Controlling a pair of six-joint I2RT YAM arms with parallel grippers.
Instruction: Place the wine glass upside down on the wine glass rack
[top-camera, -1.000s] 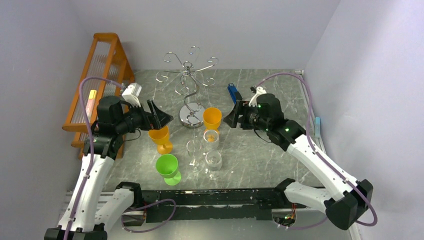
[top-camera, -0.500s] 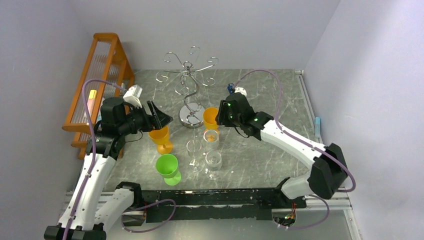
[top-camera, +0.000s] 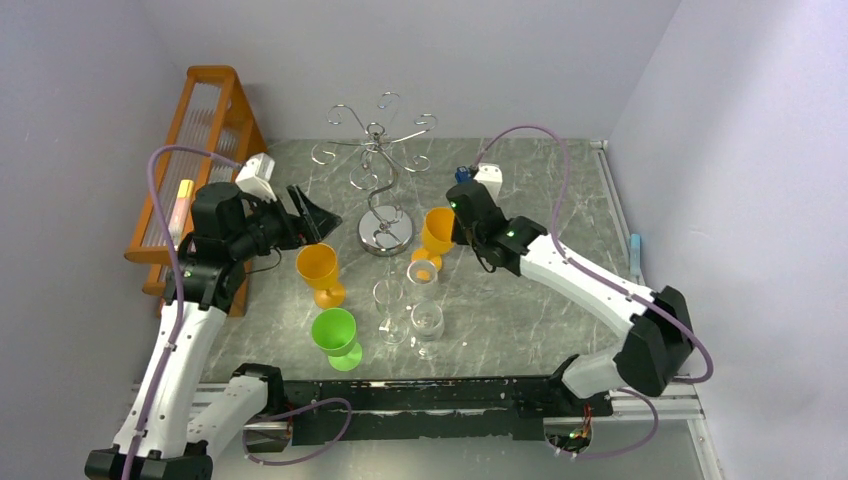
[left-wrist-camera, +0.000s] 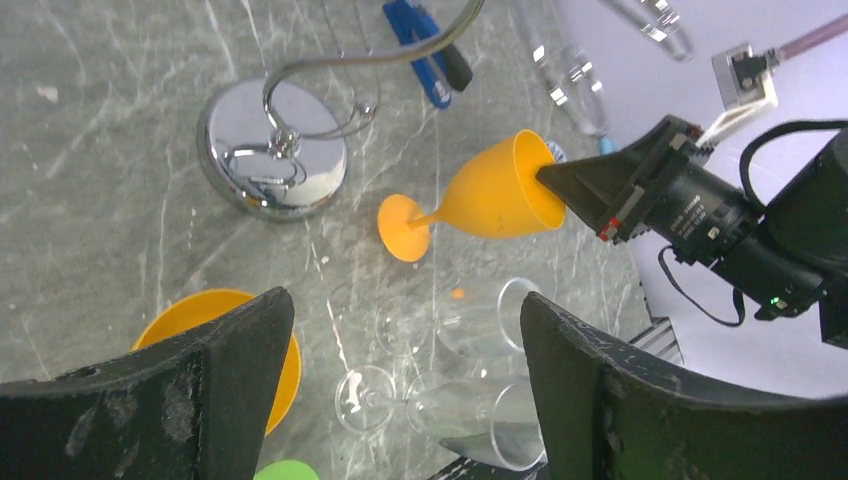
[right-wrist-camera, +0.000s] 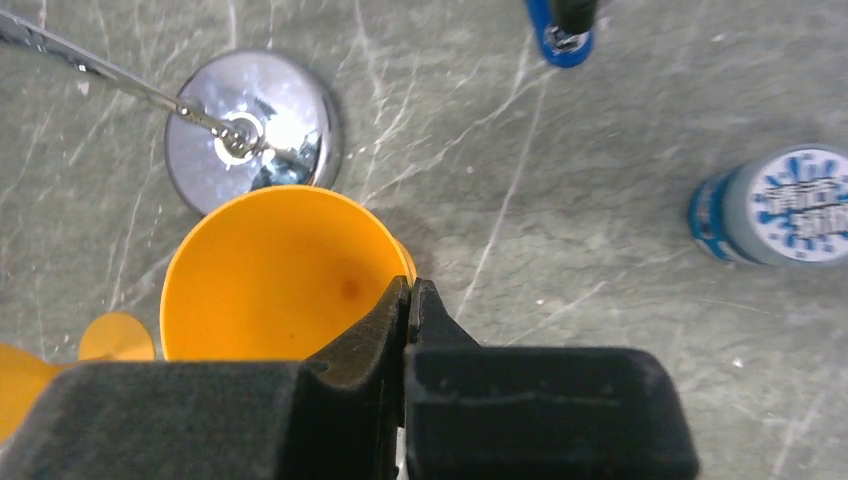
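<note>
The wine glass rack, chrome wire with curled hooks, stands at the back centre on its round mirrored base, which also shows in the right wrist view. My right gripper is shut on the rim of an orange wine glass, one finger inside the bowl and one outside. That glass leans over, its foot towards the rack base. My left gripper hangs open and holds nothing, up and to the left of a second orange wine glass.
A green wine glass and clear wine glasses stand in the near middle. An orange wooden shelf fills the back left. A blue tool and a blue-and-white can lie behind the right arm.
My right arm came down to the orange glass beside the rack base, closed on its rim and tipped it. My left gripper stayed near the other orange glass, still open.
</note>
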